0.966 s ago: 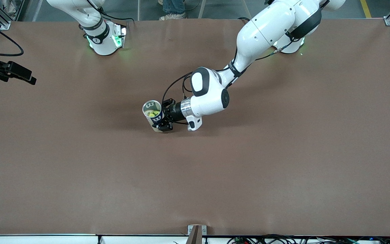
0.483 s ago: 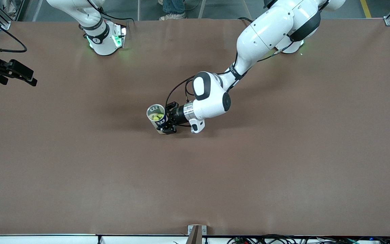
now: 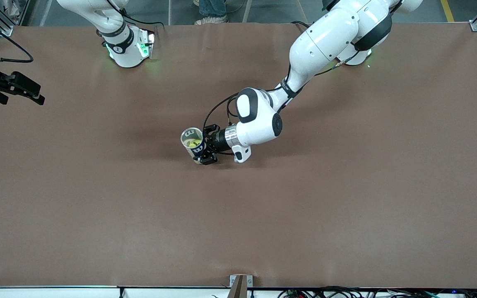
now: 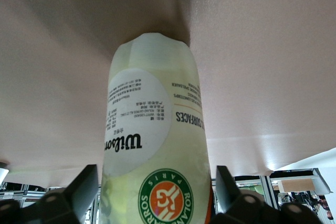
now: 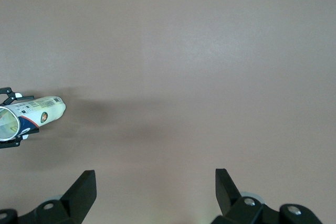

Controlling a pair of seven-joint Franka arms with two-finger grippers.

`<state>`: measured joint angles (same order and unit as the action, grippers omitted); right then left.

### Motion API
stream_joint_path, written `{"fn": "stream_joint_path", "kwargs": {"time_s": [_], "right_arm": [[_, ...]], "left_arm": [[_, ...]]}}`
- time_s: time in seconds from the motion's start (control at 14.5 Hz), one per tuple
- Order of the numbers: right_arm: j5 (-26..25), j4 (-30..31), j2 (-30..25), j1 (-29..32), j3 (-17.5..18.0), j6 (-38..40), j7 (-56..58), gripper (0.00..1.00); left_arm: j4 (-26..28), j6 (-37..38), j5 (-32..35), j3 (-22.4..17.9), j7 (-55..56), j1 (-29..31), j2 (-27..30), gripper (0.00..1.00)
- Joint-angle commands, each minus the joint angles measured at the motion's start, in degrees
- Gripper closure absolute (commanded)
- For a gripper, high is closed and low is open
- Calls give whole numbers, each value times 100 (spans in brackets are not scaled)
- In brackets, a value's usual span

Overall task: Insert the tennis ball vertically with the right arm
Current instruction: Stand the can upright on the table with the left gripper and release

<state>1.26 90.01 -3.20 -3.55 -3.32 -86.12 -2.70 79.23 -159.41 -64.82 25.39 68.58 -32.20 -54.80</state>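
**Tennis ball sits in the can; left claw spread beside it**

Just above the middle of the front view, a clear Wilson tennis ball can stands on its base on the brown table, open mouth up. The yellow-green tennis ball lies inside it, low in the tube.

The left arm reaches down from the upper part of the frame to the can, with the left gripper set sideways around the upper half of the tube. In the left wrist view the can fills the middle of the picture. One black finger shows on each side of it. Narrow gaps separate the fingers from the can's wall, so the claw is spread and flanks the can without pinching it.

The right gripper waits in the upper part of the front view, over the table's edge at the right arm's end, well apart from the can. Its own camera shows the right gripper spread wide over bare table with nothing between the fingers. The can appears small at the picture's edge.
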Motion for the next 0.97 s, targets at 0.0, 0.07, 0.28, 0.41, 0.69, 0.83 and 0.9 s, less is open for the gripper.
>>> {"fn": "stream_joint_path", "kwargs": {"time_s": [0.0,0.07,0.28,0.41,0.69,0.83,0.9], "right_arm": [[-117,201,-181,-23,-2,-89,68,0],[-117,193,-181,-23,-2,-98,68,0],[-117,201,-173,-41,-2,-116,60,0],[-117,219,-173,-41,7,-116,59,0],[-108,228,-173,-41,7,-116,59,0],[-108,236,-164,-41,7,-124,59,0],[-108,228,-164,-41,7,-124,59,0]], "left_arm": [[40,-56,-119,19,-170,3,40,0],[40,-56,-119,10,-179,-6,40,0],[93,-56,-119,10,-187,20,48,0],[163,-64,-119,10,-188,29,66,0],[251,-64,-119,10,-188,82,101,0],[356,-64,-110,10,-205,108,119,0],[417,-64,-110,-42,-275,108,127,0]]}}
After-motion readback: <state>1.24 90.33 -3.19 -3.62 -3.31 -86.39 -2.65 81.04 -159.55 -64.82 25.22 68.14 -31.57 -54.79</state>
